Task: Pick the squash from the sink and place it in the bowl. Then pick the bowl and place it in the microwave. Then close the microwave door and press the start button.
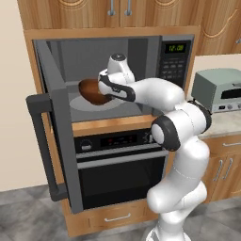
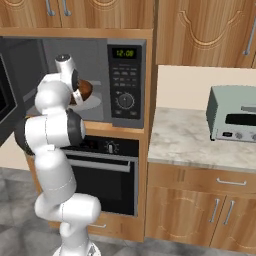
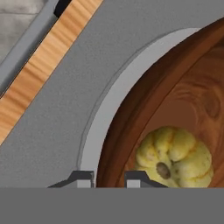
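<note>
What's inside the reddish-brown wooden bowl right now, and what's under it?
The ribbed yellow squash lies inside the round reddish-brown wooden bowl. Beneath it shows the pale round turntable on the grey microwave floor; the turntable's middle is covered.

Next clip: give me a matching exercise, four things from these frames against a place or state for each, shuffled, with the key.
Things:
1. small yellow squash
2. dark reddish-brown wooden bowl
3. dark-glass microwave door
4. pale grey-green toaster oven

Places or states:
A. swung open
B. on the marble counter
C. inside the bowl
D. its rim between the end effector's fingers, inside the microwave

Pairs: 1-C, 2-D, 3-A, 4-B
</note>
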{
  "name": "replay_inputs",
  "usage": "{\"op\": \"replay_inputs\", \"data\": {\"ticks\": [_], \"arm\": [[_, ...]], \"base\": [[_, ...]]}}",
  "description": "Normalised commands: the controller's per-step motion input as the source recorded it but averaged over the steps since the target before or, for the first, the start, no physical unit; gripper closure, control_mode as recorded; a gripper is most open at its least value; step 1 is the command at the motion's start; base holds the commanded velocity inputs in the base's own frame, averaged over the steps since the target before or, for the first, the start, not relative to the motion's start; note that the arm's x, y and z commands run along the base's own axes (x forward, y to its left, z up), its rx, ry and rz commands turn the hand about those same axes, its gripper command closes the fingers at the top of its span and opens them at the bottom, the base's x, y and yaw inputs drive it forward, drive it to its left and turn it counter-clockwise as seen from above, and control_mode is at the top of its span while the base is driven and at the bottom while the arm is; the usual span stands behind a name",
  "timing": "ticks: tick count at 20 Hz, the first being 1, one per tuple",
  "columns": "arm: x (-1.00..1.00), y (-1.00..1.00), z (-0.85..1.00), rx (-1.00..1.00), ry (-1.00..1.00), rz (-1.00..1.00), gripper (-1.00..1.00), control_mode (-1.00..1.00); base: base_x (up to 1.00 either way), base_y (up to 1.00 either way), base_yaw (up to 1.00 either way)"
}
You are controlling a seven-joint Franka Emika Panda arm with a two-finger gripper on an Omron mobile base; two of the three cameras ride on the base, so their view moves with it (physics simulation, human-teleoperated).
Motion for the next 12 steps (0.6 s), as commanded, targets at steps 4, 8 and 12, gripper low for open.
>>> {"op": "replay_inputs", "data": {"ticks": [4, 8, 12], "arm": [[-0.25, 0.00, 0.04, 0.00, 0.00, 0.00, -1.00, -1.00], [-0.74, -0.04, 0.22, 0.04, 0.00, 0.00, -1.00, -1.00], [-1.00, -0.11, 0.56, 0.15, 0.00, 0.00, -1.00, -1.00]], "base": [[0.00, 0.00, 0.00], [0.00, 0.00, 0.00], [0.00, 0.00, 0.00]]}}
